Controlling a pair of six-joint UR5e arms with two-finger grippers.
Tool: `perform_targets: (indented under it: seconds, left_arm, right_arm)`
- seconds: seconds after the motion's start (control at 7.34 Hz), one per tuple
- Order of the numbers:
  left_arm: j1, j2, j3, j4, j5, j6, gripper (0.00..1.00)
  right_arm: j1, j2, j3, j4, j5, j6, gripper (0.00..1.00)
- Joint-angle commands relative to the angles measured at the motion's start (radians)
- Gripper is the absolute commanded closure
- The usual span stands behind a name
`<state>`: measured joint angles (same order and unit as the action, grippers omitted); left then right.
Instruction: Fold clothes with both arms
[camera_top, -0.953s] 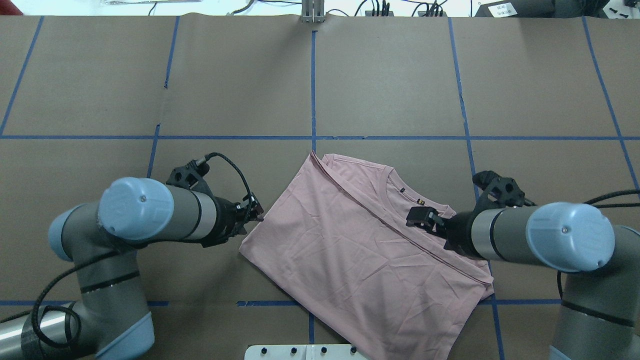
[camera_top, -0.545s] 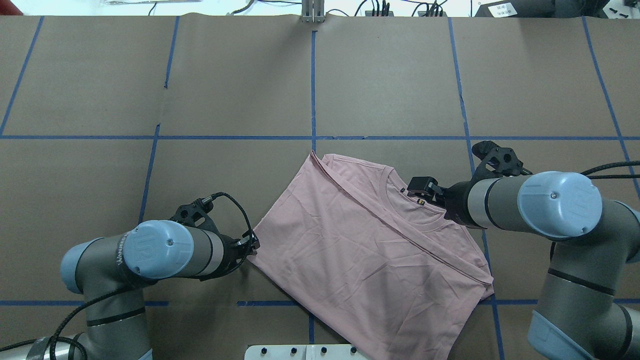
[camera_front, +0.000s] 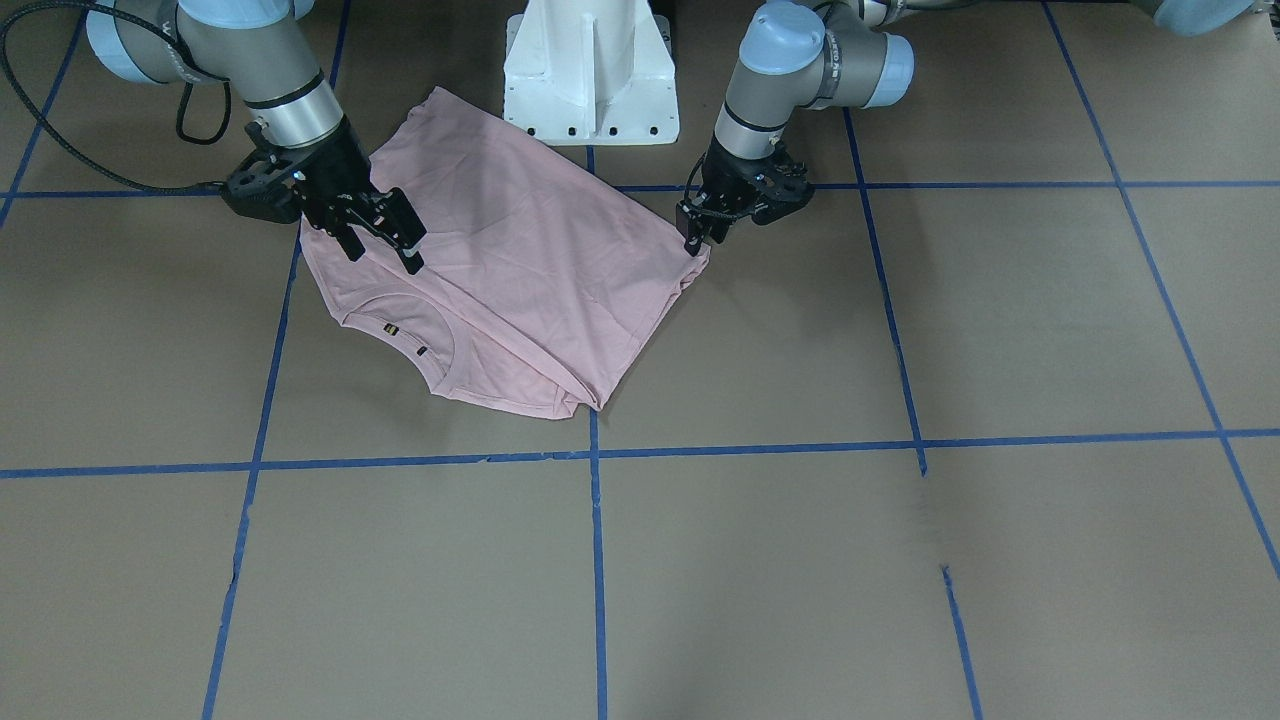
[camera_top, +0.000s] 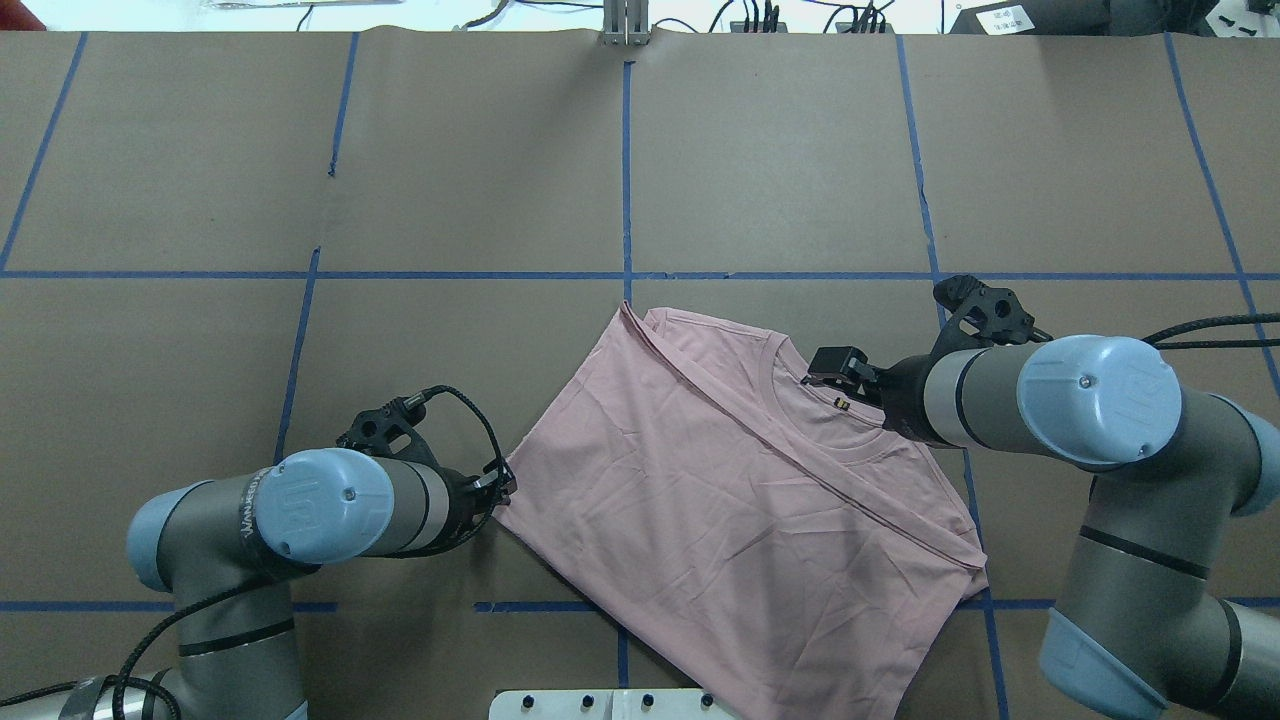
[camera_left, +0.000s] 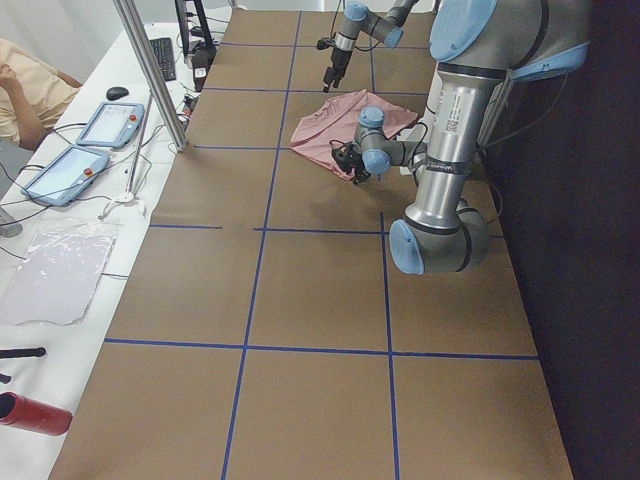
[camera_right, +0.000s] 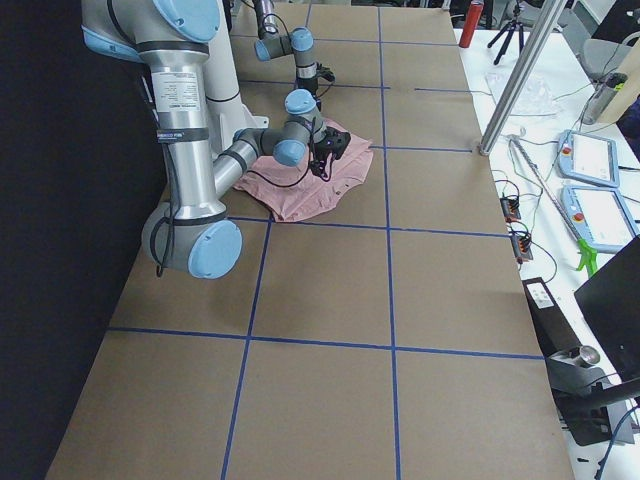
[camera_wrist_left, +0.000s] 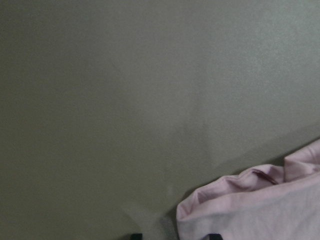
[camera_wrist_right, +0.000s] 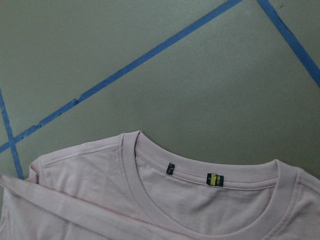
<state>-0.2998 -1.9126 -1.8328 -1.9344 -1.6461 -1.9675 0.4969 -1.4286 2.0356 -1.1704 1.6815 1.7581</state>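
Observation:
The pale pink T-shirt (camera_top: 720, 500) lies folded and flat on the brown table, with its ribbed collar (camera_top: 770, 372) toward the far side. No print shows. My left gripper (camera_top: 505, 487) is low at the shirt's left corner; in the left wrist view the bunched corner (camera_wrist_left: 260, 210) lies by the two spread fingertips, so it is open. In the front view it (camera_front: 693, 238) stands just above that corner. My right gripper (camera_top: 830, 365) hovers open over the collar, fingers apart in the front view (camera_front: 385, 238). The right wrist view shows the collar and two small labels (camera_wrist_right: 215, 178).
The white pedestal base (camera_front: 590, 70) stands at the robot's edge, right behind the shirt. Blue tape lines (camera_top: 627, 170) divide the table into squares. Operator pendants (camera_left: 110, 125) and a metal post (camera_left: 150, 70) lie beyond the far edge.
My left gripper has dropped back toward the robot and settled at the shirt's left corner. My right gripper has moved away from the robot, from the shoulder area to over the collar.

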Motion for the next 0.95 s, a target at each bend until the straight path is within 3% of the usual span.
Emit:
perform_targets:
  seconds: [0.0,0.14,0.27,0.41,0.82]
  left_arm:
    - [-0.004,0.0,0.003,0.002,0.028,0.001,0.49]
    - [-0.002,-0.002,0.003,0.002,0.035,-0.001,0.54]
    - [-0.002,-0.005,0.003,0.002,0.034,-0.011,0.82]
    - [-0.004,-0.014,0.0,0.002,0.035,-0.011,1.0]
    - [-0.03,-0.022,-0.032,0.073,0.034,0.004,1.0]
  right_arm:
    - [0.0,0.0,0.0,0.0,-0.002,0.003,0.0]
    - [0.0,0.0,-0.002,0.0,-0.003,0.003,0.0]
    - [0.0,0.0,-0.003,0.0,-0.006,0.003,0.0]
    - [-0.001,-0.001,-0.005,0.0,-0.006,0.003,0.0]
    - [-0.009,0.002,-0.018,0.0,-0.012,0.001,0.0]
